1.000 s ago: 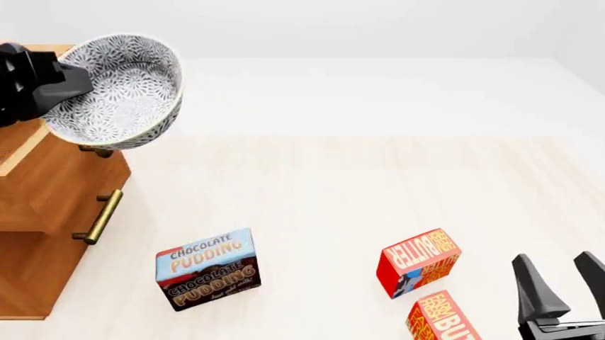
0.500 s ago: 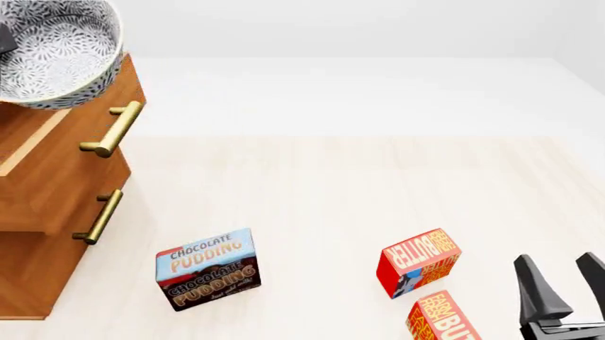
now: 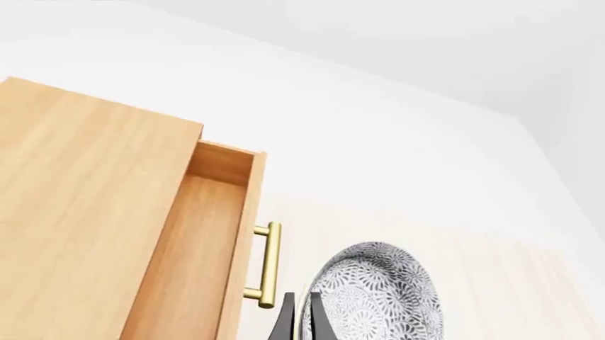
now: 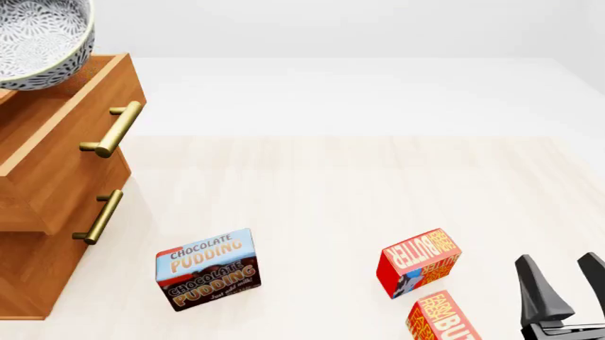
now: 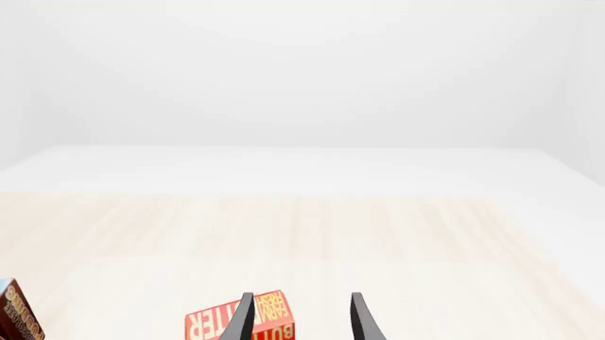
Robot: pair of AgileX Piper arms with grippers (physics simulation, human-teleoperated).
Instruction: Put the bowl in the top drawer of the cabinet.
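Observation:
The patterned white bowl (image 4: 38,39) hangs tilted at the front view's top left, above the cabinet (image 4: 28,276). It overlaps the rim of the pulled-out top drawer (image 4: 71,152). In the left wrist view my left gripper (image 3: 302,322) is shut on the bowl's (image 3: 383,297) rim. Below it are the drawer's open inside (image 3: 194,262) and its brass handle (image 3: 268,265). The left gripper is outside the front view. My right gripper (image 4: 570,287) stands open low at the near right, holding nothing, and its fingers are also spread in its own wrist view (image 5: 302,319).
A chocolate pudding box (image 4: 208,268) stands on the table near the cabinet's lower drawer handle (image 4: 98,216). Two red butter boxes (image 4: 419,261) (image 4: 443,319) lie just left of the right gripper. One butter box (image 5: 241,326) shows past the right fingers.
The bowl has travelled left and up, from in front of the drawer handle to above the cabinet. The left gripper has left the front view. The right arm has stayed put.

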